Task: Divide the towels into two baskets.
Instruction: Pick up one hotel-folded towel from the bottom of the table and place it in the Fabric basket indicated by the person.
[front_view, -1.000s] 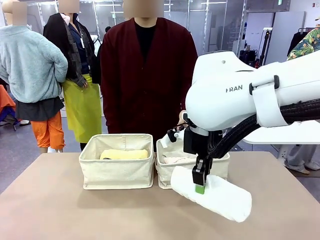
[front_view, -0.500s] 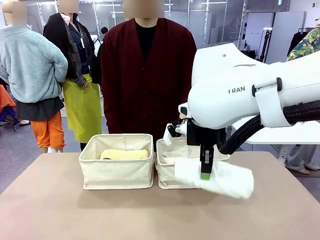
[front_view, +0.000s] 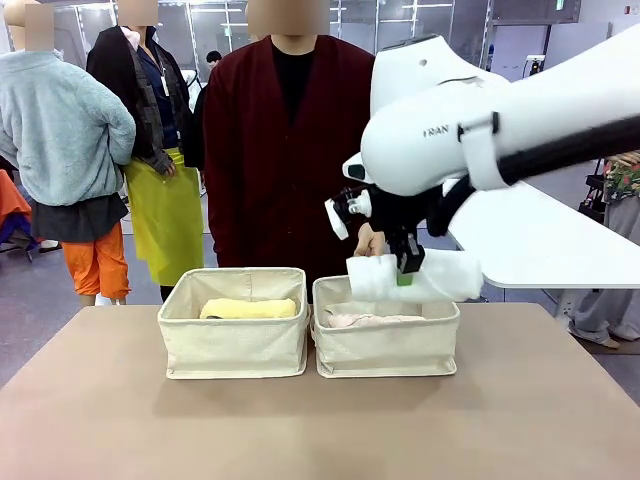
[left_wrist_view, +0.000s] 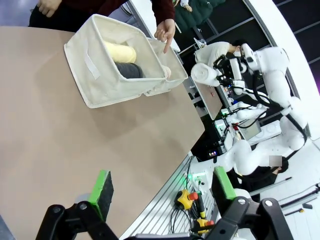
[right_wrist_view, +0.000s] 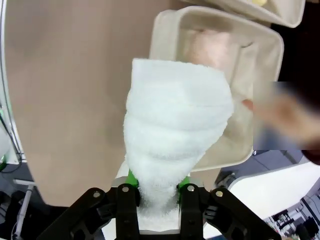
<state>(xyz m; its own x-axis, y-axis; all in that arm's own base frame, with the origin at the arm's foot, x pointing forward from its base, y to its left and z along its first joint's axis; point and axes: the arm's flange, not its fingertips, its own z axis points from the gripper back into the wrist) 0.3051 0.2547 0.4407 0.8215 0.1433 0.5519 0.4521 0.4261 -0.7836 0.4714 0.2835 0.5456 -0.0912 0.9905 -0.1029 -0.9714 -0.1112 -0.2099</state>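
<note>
A plain brown table (front_view: 110, 420) carries two cream cloth baskets, set side by side and seemingly touching, toward its far edge. Taking the left basket (front_view: 235, 335) as the mark, the right basket (front_view: 385, 345) sits just beside it on the right.

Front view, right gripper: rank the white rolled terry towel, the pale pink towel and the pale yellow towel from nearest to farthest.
1. White rolled terry towel: clamped in the right gripper, above the right-hand cream canvas basket.
2. Pale pink towel: directly below, inside that basket.
3. Pale yellow towel: farthest, in the left-hand cream canvas basket.
</note>
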